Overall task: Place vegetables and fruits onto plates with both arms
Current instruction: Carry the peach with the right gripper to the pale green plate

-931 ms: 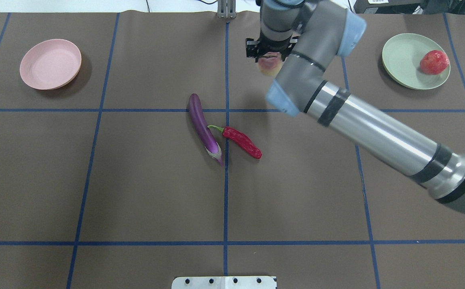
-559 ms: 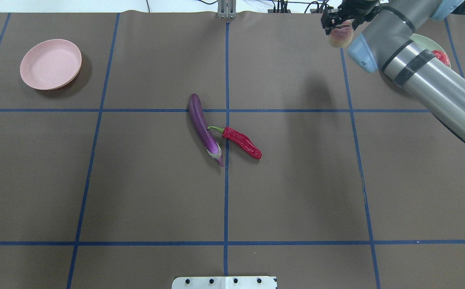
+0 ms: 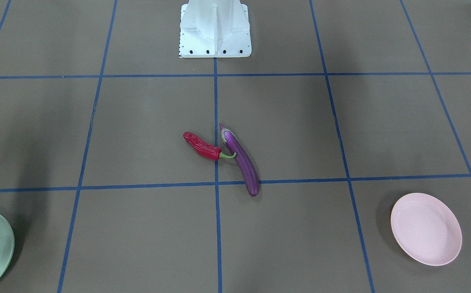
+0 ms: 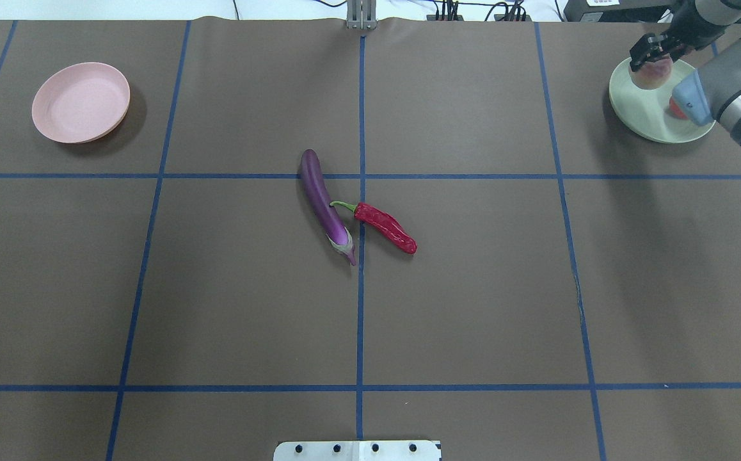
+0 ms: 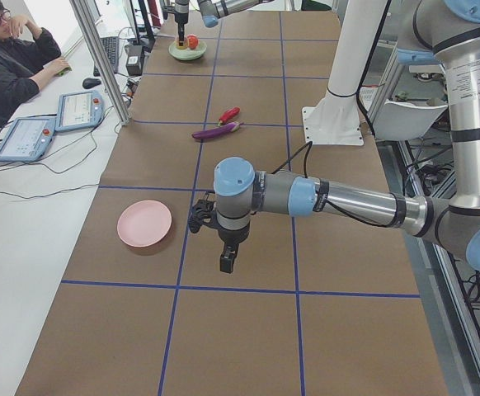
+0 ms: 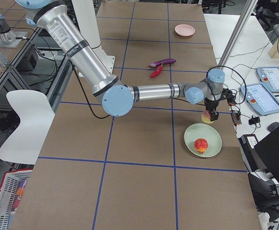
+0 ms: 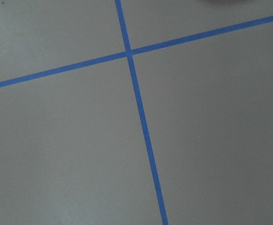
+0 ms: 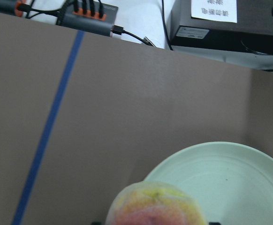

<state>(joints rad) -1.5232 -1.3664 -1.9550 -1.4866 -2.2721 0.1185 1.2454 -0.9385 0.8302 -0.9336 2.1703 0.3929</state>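
We are seeing only a sliver of the pomegranate (image 4: 675,111) behind the right arm's joint cap (image 4: 693,99); the mint plate (image 3: 1,240) is running off the front view's left edge, the peach (image 8: 155,204) off the wrist view's bottom.

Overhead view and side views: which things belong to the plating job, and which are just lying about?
Job:
- peach, held in right gripper above green plate edge
- pomegranate on that plate
- eggplant
- chili
- pink plate

Lying about:
- white base block
- touch-screen pendants
- cable hub
- white chair
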